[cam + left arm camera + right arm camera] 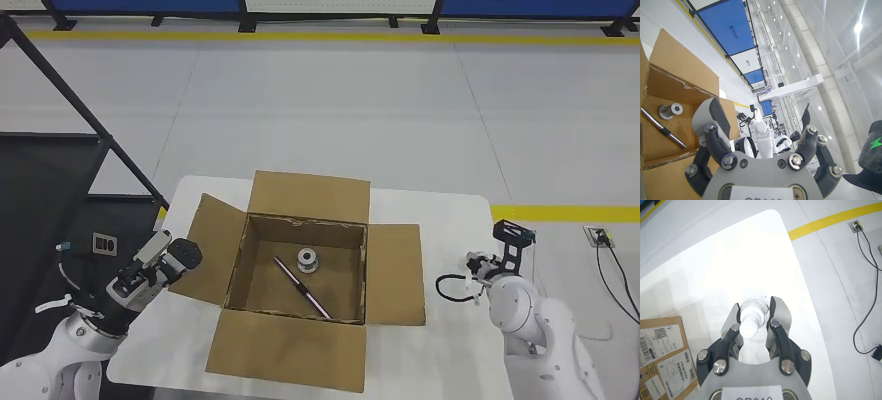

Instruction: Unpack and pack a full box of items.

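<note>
Bottle [753, 317], apparently gripped, in right tool [755, 303]

"What sort of place am I driving in today?"

"From my feed, a big robot test hall. I see a pale floor [400, 120] with yellow lane lines [300, 36], blue partition panels [725, 28] on black frames, and rows of ceiling lights [780, 33] high up. Other white robots [763, 132] stand farther off, and a floor socket [855, 226] has a cable plugged in."
</note>
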Controlling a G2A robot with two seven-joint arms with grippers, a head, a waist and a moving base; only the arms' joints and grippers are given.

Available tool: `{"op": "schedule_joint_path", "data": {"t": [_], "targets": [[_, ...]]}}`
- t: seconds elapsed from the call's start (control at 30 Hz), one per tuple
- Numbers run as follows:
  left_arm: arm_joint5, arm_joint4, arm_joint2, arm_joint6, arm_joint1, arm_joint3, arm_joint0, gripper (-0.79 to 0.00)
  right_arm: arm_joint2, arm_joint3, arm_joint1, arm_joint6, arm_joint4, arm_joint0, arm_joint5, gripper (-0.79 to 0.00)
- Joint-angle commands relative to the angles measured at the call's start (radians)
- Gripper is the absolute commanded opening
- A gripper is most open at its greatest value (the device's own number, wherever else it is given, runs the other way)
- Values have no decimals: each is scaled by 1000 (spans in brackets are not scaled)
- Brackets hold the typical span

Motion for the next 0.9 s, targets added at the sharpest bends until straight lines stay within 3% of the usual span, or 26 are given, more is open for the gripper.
{"op": "schedule_joint_path", "data": {"t": [0.0, 0.4, 0.43, 0.47, 0.5, 0.57, 0.67, 0.73, 0.8, 0.87], "targets": [[0, 0, 0, 0, 0, 0, 0, 0, -9, 28, 0, 13, -4, 15, -9, -785], [0, 0, 0, 0, 0, 0, 0, 0, -47, 146, -1, 52, -48, 101, 6, -785], [0, 0, 0, 0, 0, 0, 0, 0, -48, 150, -1, 53, -46, 104, 6, -702], [0, 0, 0, 0, 0, 0, 0, 0, -47, 154, -1, 54, -44, 106, 7, -557], [0, 0, 0, 0, 0, 0, 0, 0, -47, 156, -1, 55, -41, 108, 7, -493], [0, 0, 0, 0, 0, 0, 0, 0, -45, 159, -2, 56, -25, 109, 0, -428], [0, 0, 0, 0, 0, 0, 0, 0, -43, 161, -1, 53, -22, 105, -2, -394], [0, 0, 0, 0, 0, 0, 0, 0, -39, 163, 0, 53, -21, 104, -4, -317], [0, 0, 0, 0, 0, 0, 0, 0, -34, 157, 0, 46, -23, 102, 2, -222], [0, 0, 0, 0, 0, 0, 0, 0, -28, 135, 1, 40, -22, 95, 9, -55]]}}
